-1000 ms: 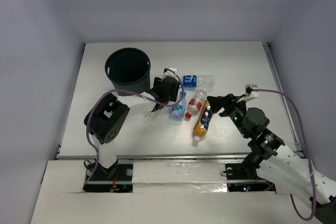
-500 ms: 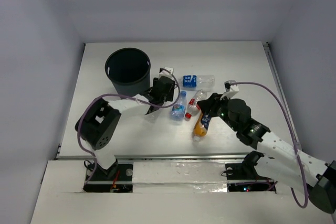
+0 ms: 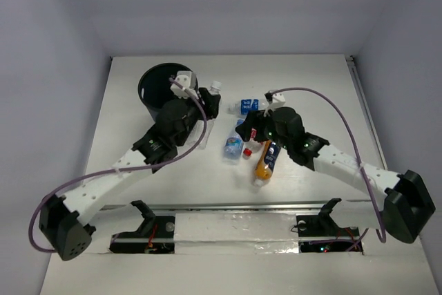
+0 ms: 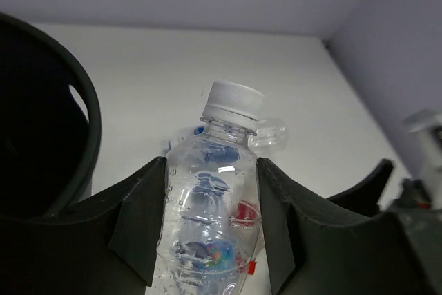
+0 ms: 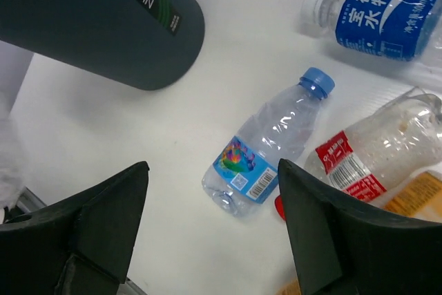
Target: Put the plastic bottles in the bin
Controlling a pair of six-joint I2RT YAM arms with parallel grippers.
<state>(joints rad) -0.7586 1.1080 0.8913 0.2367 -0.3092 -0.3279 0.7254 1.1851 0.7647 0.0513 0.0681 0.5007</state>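
Note:
The dark round bin [image 3: 157, 88] stands at the back left; its rim shows in the left wrist view [image 4: 81, 126]. My left gripper [image 3: 208, 106] [image 4: 210, 170] is shut on a clear white-capped bottle [image 3: 215, 87] [image 4: 207, 226], held upright above the table beside the bin's right rim. My right gripper [image 3: 243, 129] [image 5: 213, 170] is open and empty, above a blue-capped clear bottle [image 3: 233, 145] [image 5: 269, 146]. A blue-label bottle [image 3: 249, 106] [image 5: 383, 15], a red-label bottle [image 3: 247, 152] [image 5: 369, 153] and an orange bottle [image 3: 265, 161] [image 5: 414, 195] lie close by.
The bottles on the table lie in a tight cluster at its middle. The bin's side wall [image 5: 103, 18] is just left of them. White walls enclose the table at the back and both sides.
My left arm has lifted the clear white-capped bottle off the table and carried it back toward the bin. My right arm has reached left and forward over the bottle cluster.

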